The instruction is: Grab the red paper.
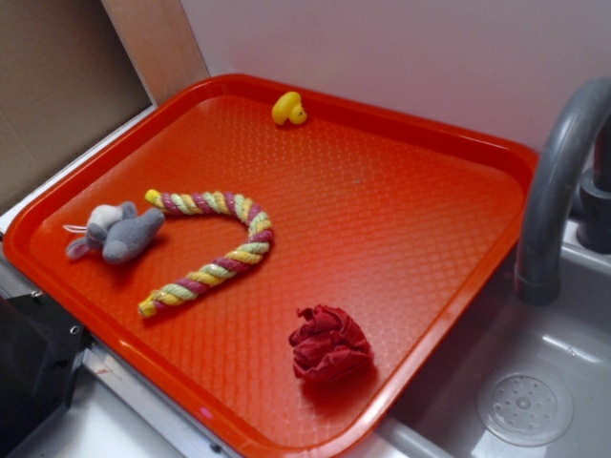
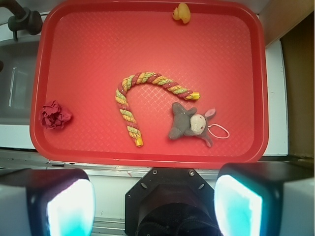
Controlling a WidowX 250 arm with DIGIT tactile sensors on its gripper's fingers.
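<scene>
The red paper is a dark crimson crumpled wad lying on the orange-red tray near its front right corner. In the wrist view the red paper sits at the tray's left edge. My gripper hangs high above the near side of the tray, outside its rim, far from the wad. Its jaws stand wide apart with nothing between them. The gripper does not show in the exterior view.
A red-yellow-white twisted rope curves across the tray's middle. A grey plush mouse lies to its left, and a yellow duck sits at the far rim. A grey faucet and sink lie right of the tray.
</scene>
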